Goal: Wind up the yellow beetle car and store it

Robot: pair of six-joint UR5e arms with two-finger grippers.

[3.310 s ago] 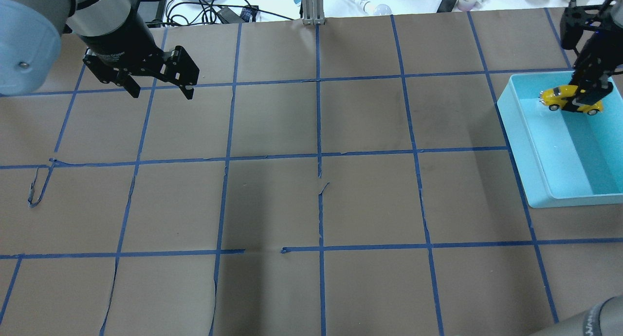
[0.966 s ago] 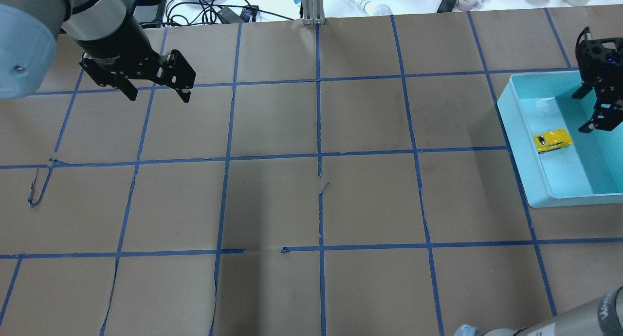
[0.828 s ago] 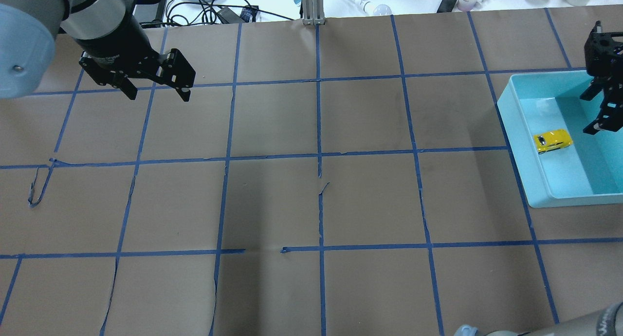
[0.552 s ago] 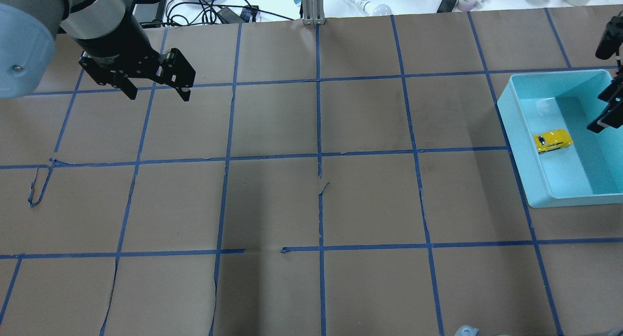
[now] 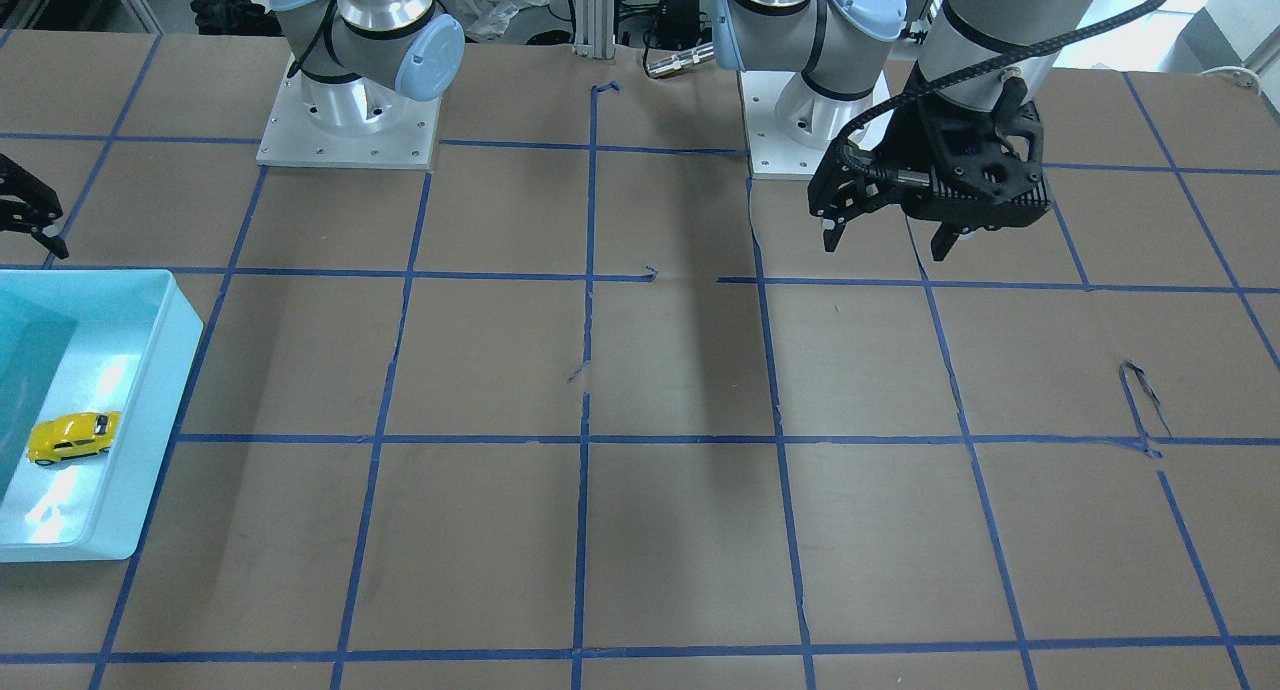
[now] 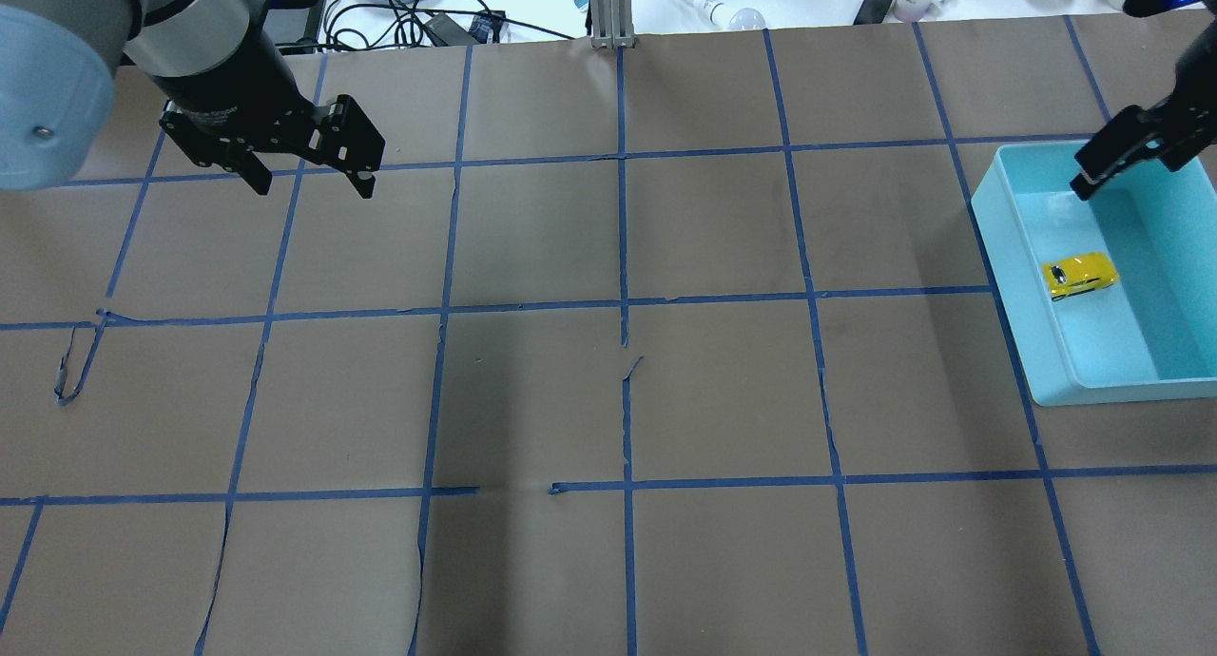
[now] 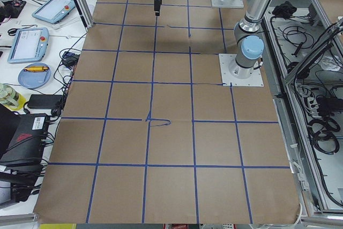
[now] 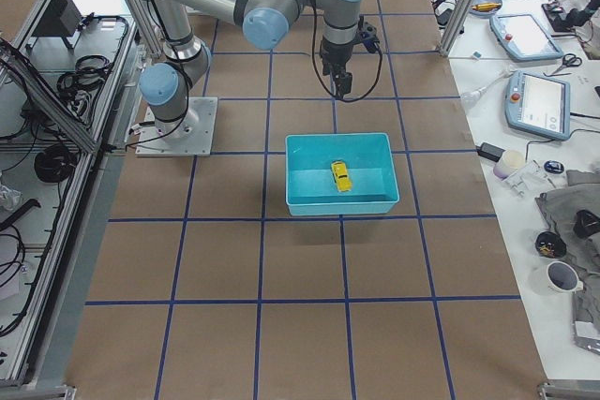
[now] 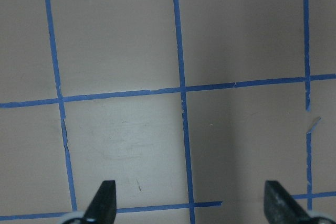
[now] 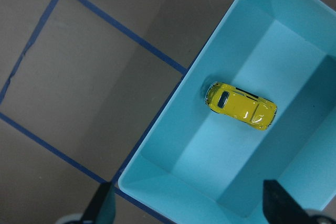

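Note:
The yellow beetle car [image 6: 1079, 275] lies on its wheels on the floor of a light blue bin [image 6: 1131, 392], near the bin's left wall. It also shows in the front view [image 5: 72, 437], the right side view [image 8: 340, 176] and the right wrist view [image 10: 240, 105]. My right gripper [image 10: 190, 208] is open and empty, high above the bin's far end. One of its fingers [image 6: 1131, 152] shows in the overhead view. My left gripper [image 6: 314, 188] is open and empty, held above the table's far left [image 5: 885, 250].
The bin [image 5: 140, 440] stands at the table's right end. The brown paper cover has blue tape grid lines, with a torn loop of tape [image 6: 71, 366] at the left. Cables, cups and tablets lie on the white bench beyond the far edge.
The right gripper held the car above the bin, then let it go. The car now lies in the bin. The open gripper has risen and drawn back. The left gripper has barely moved.

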